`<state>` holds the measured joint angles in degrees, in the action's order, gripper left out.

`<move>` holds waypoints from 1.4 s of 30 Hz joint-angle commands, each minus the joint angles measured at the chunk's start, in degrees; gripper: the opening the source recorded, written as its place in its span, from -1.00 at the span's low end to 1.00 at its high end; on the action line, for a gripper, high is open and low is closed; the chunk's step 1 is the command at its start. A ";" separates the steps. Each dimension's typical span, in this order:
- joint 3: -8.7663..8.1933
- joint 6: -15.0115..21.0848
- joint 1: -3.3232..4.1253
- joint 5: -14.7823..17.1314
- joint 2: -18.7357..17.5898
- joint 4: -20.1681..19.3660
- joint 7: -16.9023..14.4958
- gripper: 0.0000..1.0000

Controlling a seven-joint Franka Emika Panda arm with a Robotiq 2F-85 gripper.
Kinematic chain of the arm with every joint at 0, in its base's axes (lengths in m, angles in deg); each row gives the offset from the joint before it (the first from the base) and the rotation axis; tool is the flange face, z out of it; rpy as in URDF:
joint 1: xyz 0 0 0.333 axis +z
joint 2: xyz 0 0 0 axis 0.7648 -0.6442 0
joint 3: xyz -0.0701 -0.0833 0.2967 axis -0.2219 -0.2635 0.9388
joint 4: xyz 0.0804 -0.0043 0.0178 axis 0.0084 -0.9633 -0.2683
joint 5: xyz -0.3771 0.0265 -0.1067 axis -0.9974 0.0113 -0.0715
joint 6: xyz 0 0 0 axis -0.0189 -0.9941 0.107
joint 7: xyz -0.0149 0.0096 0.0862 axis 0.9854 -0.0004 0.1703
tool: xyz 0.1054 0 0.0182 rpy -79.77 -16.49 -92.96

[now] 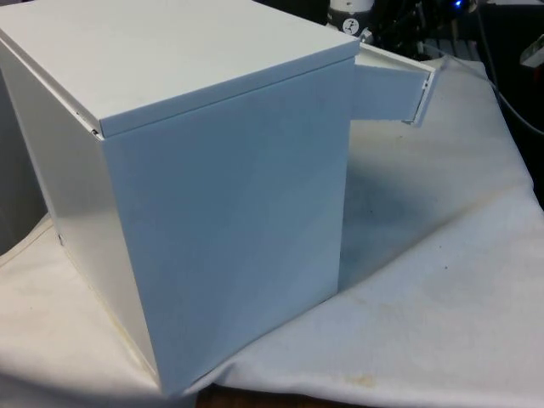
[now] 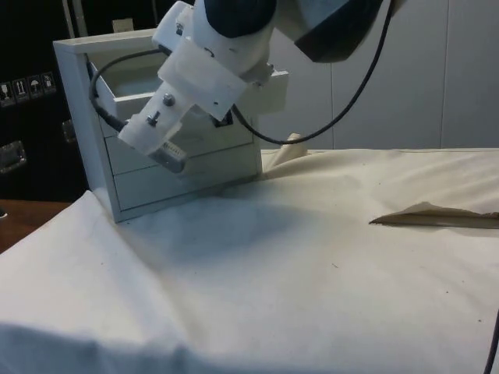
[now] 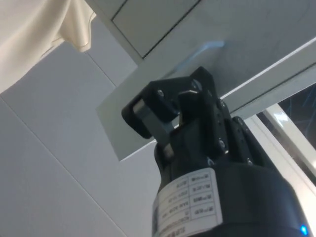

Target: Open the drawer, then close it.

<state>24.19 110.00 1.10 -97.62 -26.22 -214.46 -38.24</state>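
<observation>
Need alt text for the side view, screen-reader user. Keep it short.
A white chest of drawers stands on a table under a white cloth, its top drawer pulled partly open. The white robot arm reaches down across the chest's front, hiding much of the open drawer's face. Dark cabinets stand behind.

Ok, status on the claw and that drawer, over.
Claw at the top drawer's front. Drawer pulled partly out of the white chest. Nothing in the way on the cloth.
</observation>
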 commanded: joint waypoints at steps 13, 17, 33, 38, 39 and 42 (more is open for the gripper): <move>-1.83 -1.72 -0.17 -1.03 1.15 2.98 -3.90 -1.00; -2.35 -1.95 -0.29 -1.15 0.97 4.13 -4.70 -1.00; -5.79 0.17 -0.80 -1.32 -1.95 8.59 -6.36 -1.00; -7.22 0.69 -0.57 -0.92 -3.21 9.57 -5.90 -1.00; -7.68 2.23 -1.20 -1.15 -3.84 10.43 -6.53 -1.00; -8.54 3.38 -1.32 -1.03 -4.53 11.17 -6.59 -1.00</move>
<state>15.30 112.87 0.19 -98.54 -30.86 -203.40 -44.25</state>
